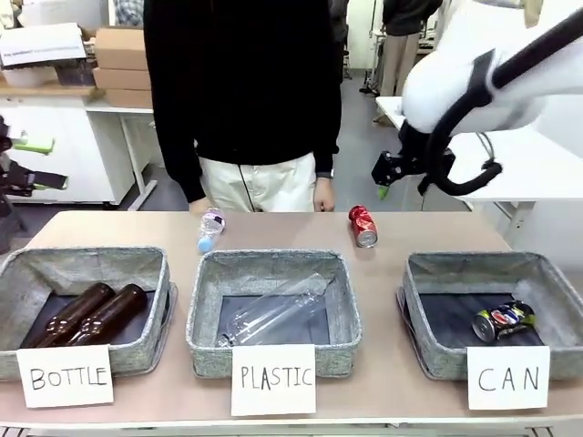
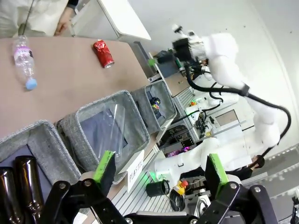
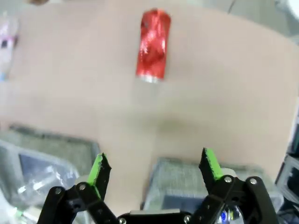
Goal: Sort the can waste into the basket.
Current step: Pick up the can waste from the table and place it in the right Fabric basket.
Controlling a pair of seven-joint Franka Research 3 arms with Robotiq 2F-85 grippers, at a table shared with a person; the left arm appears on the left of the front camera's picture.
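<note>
The red can (image 1: 363, 226) lies on its side on the table (image 1: 437, 232), beyond the CAN basket (image 1: 428, 350) and a little toward the PLASTIC basket (image 1: 208, 350), near the person's hand (image 1: 323, 195). The dark can (image 1: 503, 320) with blue and yellow print already lies inside the CAN basket, so by my reading much of the sorting is done and the red can and the small plastic bottle are what remain.

The right gripper (image 3: 153, 170) hangs above the table beyond the CAN basket, its green-padded fingers spread wide with nothing between them; the red can lies ahead of it, well apart. The left gripper (image 2: 160, 169) is also spread and empty, held up over the BOTTLE basket (image 2: 35, 140).

The red can looks dented and thin-walled, so it is likely very light, stiff only until squeezed, and smooth enough to slip or roll. I would judge the best hold to be across the middle of its round body, fingers straddling it from above with the pads square to its long axis, closing gently.
</note>
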